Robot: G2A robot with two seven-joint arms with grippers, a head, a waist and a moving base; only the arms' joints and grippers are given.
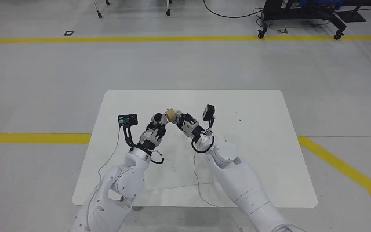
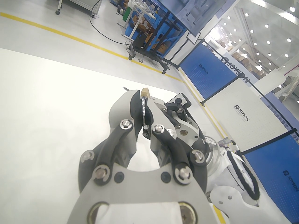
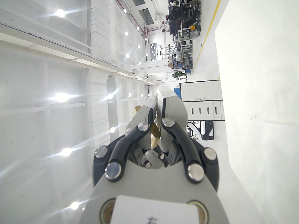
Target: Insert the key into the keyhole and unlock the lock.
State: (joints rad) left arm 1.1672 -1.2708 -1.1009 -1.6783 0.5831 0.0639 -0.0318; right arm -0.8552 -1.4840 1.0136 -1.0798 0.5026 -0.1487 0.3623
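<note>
the two arms meet over the middle of the white table (image 1: 261,145), toward its far side, fingertips facing each other and nearly touching. the lock (image 1: 171,114), a small brass block, sits right between them, held up off the tabletop.

the left gripper (image 2: 143,95) is closed narrow on a thin, curved silvery piece, the shackle (image 2: 144,114), which runs down the slit between its dark pads (image 2: 136,108). the brass body pokes out just past the fingertips, so the lock hangs at the very end of this hand and not deep in its grip.

the right gripper (image 3: 158,94) is also closed down tight. a flat brass piece, by its look the key (image 3: 155,132), is pinched low between its fingers, close to the knuckles. its tip is hidden by the fingers. a corner of brass shows just outside one finger, near the tips. i cannot tell whether the key is in the keyhole or only beside it.

in the top view the right gripper comes at the lock from the side opposite the left one, both tilted slightly upward.
</note>
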